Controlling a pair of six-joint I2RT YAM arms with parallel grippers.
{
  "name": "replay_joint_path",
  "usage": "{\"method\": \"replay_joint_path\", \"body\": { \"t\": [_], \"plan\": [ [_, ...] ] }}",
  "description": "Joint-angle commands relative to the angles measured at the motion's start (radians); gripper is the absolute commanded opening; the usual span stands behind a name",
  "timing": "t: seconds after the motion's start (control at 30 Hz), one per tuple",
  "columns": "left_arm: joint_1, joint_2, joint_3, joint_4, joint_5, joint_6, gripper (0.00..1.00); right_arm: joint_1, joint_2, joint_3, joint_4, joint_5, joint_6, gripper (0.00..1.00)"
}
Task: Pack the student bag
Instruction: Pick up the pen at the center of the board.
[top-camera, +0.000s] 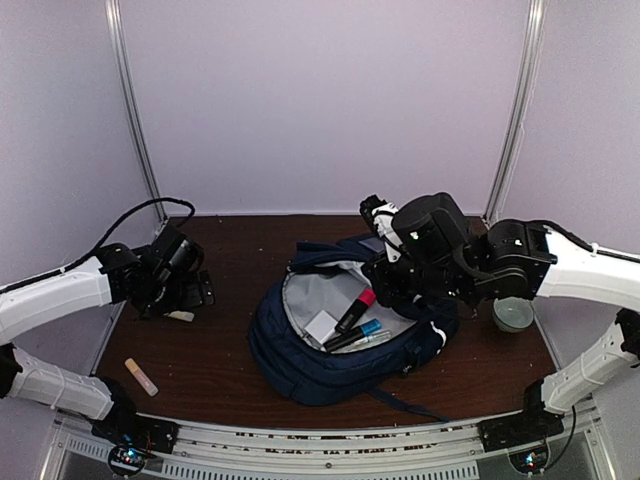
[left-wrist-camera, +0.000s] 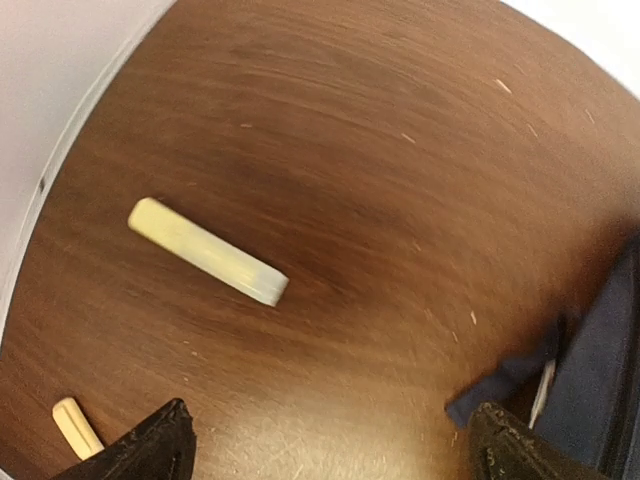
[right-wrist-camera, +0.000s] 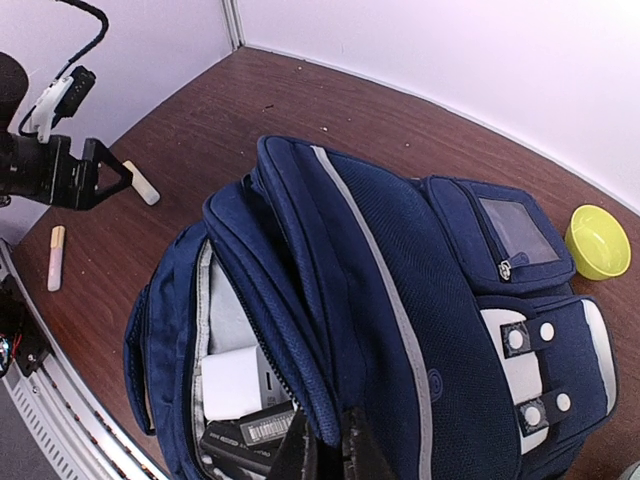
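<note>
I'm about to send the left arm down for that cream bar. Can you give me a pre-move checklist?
1. Left gripper open: ok.
2. Cream bar lying flat, nothing touching it: ok.
3. Bar centred for the gripper: not ok, it sits left of centre in the wrist view.
4. Right gripper shut on the student bag opening edge: ok.
5. Bag mouth open, grey lining showing: ok.
6. Room left beside the markers: cannot tell.

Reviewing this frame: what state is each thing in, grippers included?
Bag: main compartment unzipped and open, front pocket zipped.
Left gripper: open, empty.
Right gripper: shut on Bag's opening edge.
Bowl: upright, empty.
Bar: lying flat.
Highlighter: lying flat.
</note>
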Motion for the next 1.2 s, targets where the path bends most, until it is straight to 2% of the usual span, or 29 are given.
{"method": "replay_joint_path", "body": {
  "t": [0.0,0.13,0.23,0.3,0.5,0.73,1.07,1.1,1.17],
  "plan": [
    [0.148,0.020,0.008,0.007,0.066,-0.195,0.97,-0.003,-0.077,-0.050,0.089,0.032,0.041,0.00],
    [0.305,0.171,0.090,-0.069,0.224,-0.240,0.91,-0.002,-0.087,-0.081,0.104,0.016,0.050,0.00],
    [0.404,0.270,0.087,-0.010,0.393,-0.231,0.90,-0.002,-0.087,-0.101,0.118,-0.009,0.064,0.00],
    [0.445,0.315,0.084,0.014,0.439,-0.258,0.89,-0.002,-0.088,-0.119,0.134,-0.023,0.077,0.00],
    [0.507,0.373,0.093,0.021,0.431,-0.380,0.88,-0.002,-0.090,-0.162,0.159,-0.056,0.099,0.00],
    [0.593,0.438,0.101,0.041,0.432,-0.414,0.76,-0.002,-0.095,-0.193,0.177,-0.066,0.105,0.00],
    [0.666,0.587,0.198,0.064,0.449,-0.329,0.73,-0.002,-0.092,-0.218,0.188,-0.074,0.111,0.00],
    [0.668,0.605,0.210,0.061,0.455,-0.319,0.71,-0.002,-0.092,-0.219,0.188,-0.072,0.110,0.00],
    [0.676,0.634,0.223,0.065,0.481,-0.303,0.61,-0.002,-0.092,-0.219,0.186,-0.070,0.111,0.00]
  ]
}}
